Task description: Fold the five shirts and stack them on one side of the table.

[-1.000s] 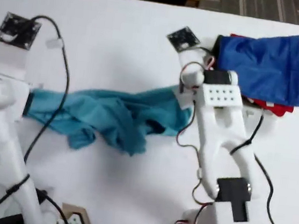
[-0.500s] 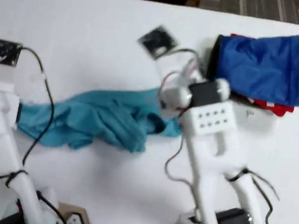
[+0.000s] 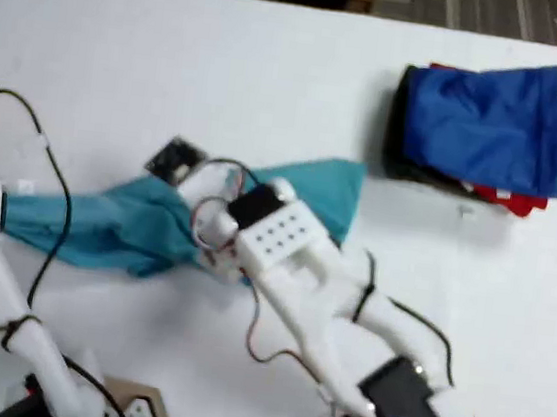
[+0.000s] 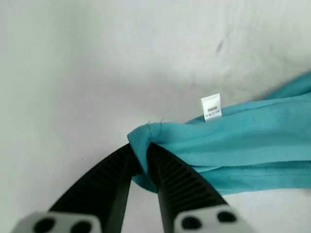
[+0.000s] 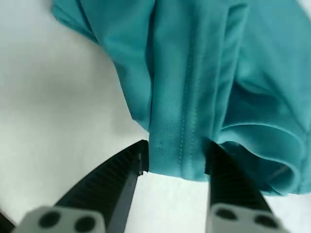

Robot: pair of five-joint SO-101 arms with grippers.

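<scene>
A white table [image 3: 276, 57] bears a teal shirt [image 3: 106, 224] near the folded stack [image 3: 485, 121]. The left gripper [image 4: 142, 160] pinches the shirt's end farthest from the stack; the right gripper [image 5: 177, 158] is open around a nearer fold.

Swung with the right gripper [image 5: 175, 160] leftward, from beside the stack [image 3: 485, 121] to the shirt's [image 3: 106, 224] middle (left gripper [image 4: 144, 160] drawn slightly back).
</scene>
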